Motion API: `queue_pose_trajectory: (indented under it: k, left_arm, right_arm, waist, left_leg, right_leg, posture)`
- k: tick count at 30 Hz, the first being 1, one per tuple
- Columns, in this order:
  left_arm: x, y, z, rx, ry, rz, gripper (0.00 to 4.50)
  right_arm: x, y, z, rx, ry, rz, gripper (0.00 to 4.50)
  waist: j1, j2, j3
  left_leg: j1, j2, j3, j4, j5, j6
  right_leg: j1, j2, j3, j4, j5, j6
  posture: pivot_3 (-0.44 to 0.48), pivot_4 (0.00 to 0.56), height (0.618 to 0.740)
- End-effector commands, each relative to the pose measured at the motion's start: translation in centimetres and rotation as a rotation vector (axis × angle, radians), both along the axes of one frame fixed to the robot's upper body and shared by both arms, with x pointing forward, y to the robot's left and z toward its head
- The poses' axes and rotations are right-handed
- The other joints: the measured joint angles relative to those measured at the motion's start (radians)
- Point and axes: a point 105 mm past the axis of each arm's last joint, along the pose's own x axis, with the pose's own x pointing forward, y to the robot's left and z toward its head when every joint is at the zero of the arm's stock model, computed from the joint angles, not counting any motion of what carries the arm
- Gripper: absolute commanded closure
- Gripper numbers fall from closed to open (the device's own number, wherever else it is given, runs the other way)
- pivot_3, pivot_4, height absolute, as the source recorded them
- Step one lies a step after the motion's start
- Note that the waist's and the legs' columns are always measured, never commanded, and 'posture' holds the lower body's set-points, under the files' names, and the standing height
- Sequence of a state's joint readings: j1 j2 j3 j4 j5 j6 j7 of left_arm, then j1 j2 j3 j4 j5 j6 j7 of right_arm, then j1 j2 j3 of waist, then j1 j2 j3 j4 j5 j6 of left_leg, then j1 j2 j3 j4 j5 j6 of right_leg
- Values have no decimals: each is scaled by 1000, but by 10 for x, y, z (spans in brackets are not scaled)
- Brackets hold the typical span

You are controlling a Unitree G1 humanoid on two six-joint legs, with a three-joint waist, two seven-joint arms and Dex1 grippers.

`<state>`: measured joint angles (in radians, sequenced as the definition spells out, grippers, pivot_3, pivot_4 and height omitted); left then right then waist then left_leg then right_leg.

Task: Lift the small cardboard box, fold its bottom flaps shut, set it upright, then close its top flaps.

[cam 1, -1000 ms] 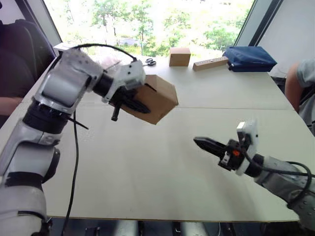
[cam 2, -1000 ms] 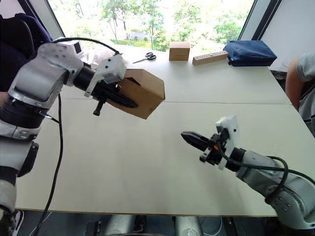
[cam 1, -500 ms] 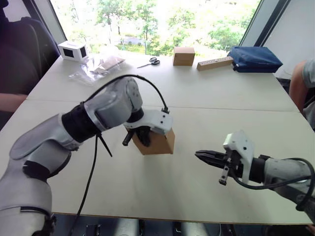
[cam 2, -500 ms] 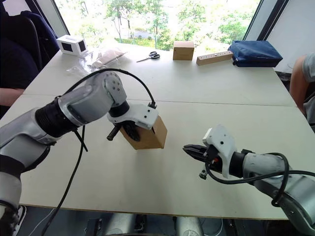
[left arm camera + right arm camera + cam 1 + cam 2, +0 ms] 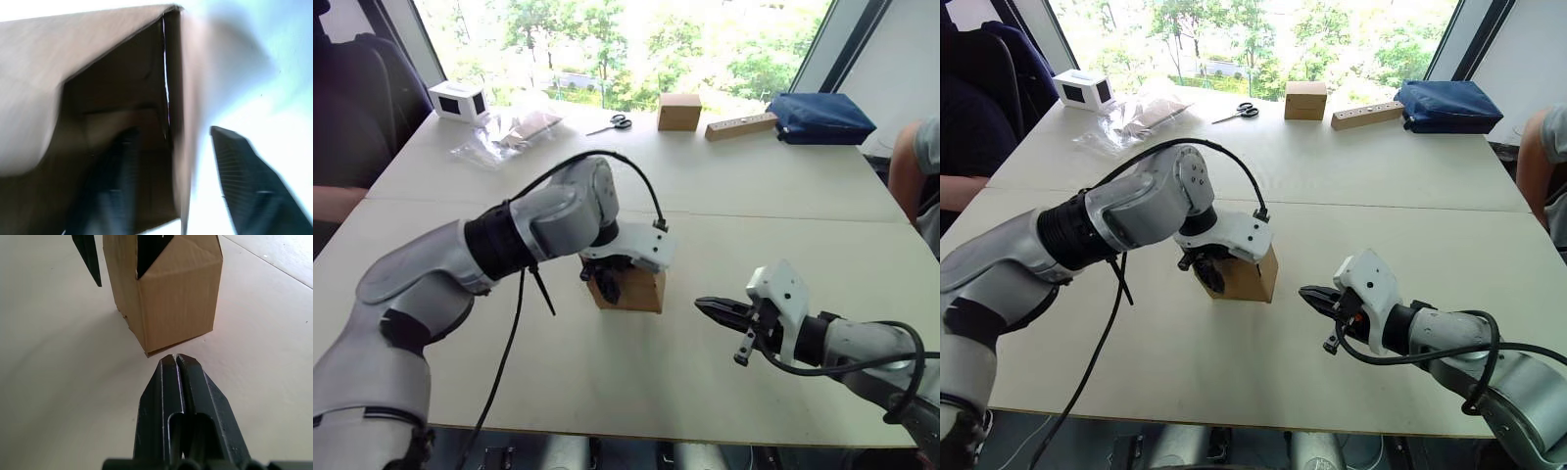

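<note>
The small cardboard box (image 5: 644,290) stands on the table (image 5: 607,382) near its middle, plain brown, its upper end under my left wrist. My left gripper (image 5: 1205,272) reaches down over the box's left side. In the left wrist view one finger is inside the box (image 5: 73,58) and the other finger (image 5: 244,186) is outside, a wall between them with gaps on both sides, so it is open. My right gripper (image 5: 705,306) is shut and empty, low over the table, pointing at the box (image 5: 176,293) from the right, a short way off.
Along the far edge lie a white box with a dark window (image 5: 458,101), a plastic bag (image 5: 509,132), scissors (image 5: 617,122), a cube-like brown box (image 5: 678,111), a wooden strip (image 5: 741,125) and a blue bag (image 5: 822,116). A person's arm (image 5: 906,166) is at the right edge.
My left arm brought the box down from mid-air to the table, and it went from tilted to standing. The right gripper edged left toward it, still shut.
</note>
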<state>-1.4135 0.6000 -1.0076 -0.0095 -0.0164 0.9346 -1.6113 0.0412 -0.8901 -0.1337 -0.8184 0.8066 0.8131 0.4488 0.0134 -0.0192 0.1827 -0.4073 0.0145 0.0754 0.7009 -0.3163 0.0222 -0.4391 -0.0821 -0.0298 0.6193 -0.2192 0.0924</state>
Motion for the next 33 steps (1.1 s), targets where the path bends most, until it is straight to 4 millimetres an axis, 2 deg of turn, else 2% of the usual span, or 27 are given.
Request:
queue_pose_trajectory:
  k: [1, 3, 10, 12, 14, 16, 18, 19, 21, 27, 28, 29, 33]
  left_arm:
    - [-13, -11, 29, -66, 64, 58, 902]
    - [-18, -15, 43, -109, 112, 88, 902]
    - [-12, -18, 78, -329, 241, 184, 902]
    - [-2, -20, 100, -542, 277, 221, 902]
    - [14, -15, 122, -803, 242, 248, 902]
    - [28, 5, 140, -1097, 148, 249, 902]
    - [33, 30, 149, -1298, 81, 287, 902]
    - [37, 43, 140, -1317, 41, 333, 1281]
    - [39, 60, 123, -1326, 1, 413, 1547]
    - [39, 113, 69, -1275, -138, 639, 3729]
    - [38, 118, 56, -1240, -156, 662, 4215]
    - [36, 122, 42, -1192, -174, 676, 4432]
    - [21, 118, -16, -1050, -141, 676, 4432]
  right_arm:
    - [5, -5, 8, 0, -46, 1, 4500]
    - [8, -7, 8, -4, -47, 4, 4500]
    - [18, -9, 19, 50, -70, 18, 4500]
    - [22, -13, 27, 91, -87, 5, 4500]
    - [26, -16, 37, 158, -110, -5, 4500]
    - [29, -16, 48, 231, -123, 0, 4500]
    - [32, -16, 56, 288, -130, 6, 4500]
    - [33, -16, 57, 293, -126, 12, 4500]
    - [36, -18, 56, 286, -116, 18, 4500]
    - [37, -13, 50, 272, -64, 72, 4500]
    - [36, -12, 46, 266, -47, 79, 4500]
    - [35, -13, 39, 246, -25, 78, 4500]
    - [30, -18, -4, 119, 77, 80, 4500]
  waist:
    - [0, 0, 0]
    - [0, 0, 0]
    - [-2, 0, 0]
    - [-1, 0, 0]
    - [-1, 0, 0]
    - [-7, 1, 0]
    - [-21, 2, -1]
    - [-22, 2, -1]
    - [-24, 1, -1]
    - [-18, 1, -1]
    - [-14, 0, -1]
    - [-11, 0, -1]
    - [2, 0, -2]
  left_leg:
    - [0, 0, 0, 0, 0, 0]
    - [0, 0, 0, 0, 0, 0]
    - [1, 0, 0, 0, 0, 0]
    - [0, 0, 0, 0, 0, 0]
    - [0, 0, 0, 1, 0, 0]
    - [1, 1, 0, 1, 0, 0]
    - [3, 2, 0, 1, 0, 0]
    - [3, 2, 0, 1, 1, -1]
    - [3, 3, -1, 0, 2, -4]
    - [2, 0, 0, 0, 4, -6]
    - [2, 0, 0, 0, 4, -6]
    - [2, 0, 0, 0, 4, -6]
    - [3, -1, 0, 0, 3, -6]
  right_leg:
    - [0, 0, 0, 0, 0, 0]
    - [0, 0, 0, 0, 0, 0]
    - [-1, 1, 0, 2, 0, 1]
    - [-3, 0, 0, 5, -1, 2]
    - [-3, 0, 0, 7, -1, 2]
    - [-3, 0, 0, 8, -1, 2]
    - [-3, -1, 1, 10, -1, 2]
    - [-3, -1, 1, 11, -1, 2]
    - [-3, 0, 1, 11, -1, 2]
    - [-2, -4, 0, 11, 0, 2]
    - [-2, -4, 0, 11, 0, 2]
    - [-2, -5, 0, 11, 0, 2]
    - [-1, -5, 0, 10, 0, 1]
  posture:
    - [0, 150, 740]
    - [0, 150, 740]
    - [0, 150, 740]
    - [0, 150, 740]
    - [0, 150, 740]
    - [0, 150, 740]
    - [0, 150, 740]
    - [0, 150, 740]
    - [0, 150, 740]
    - [0, 150, 740]
    - [0, 150, 740]
    - [0, 150, 740]
    - [0, 150, 740]
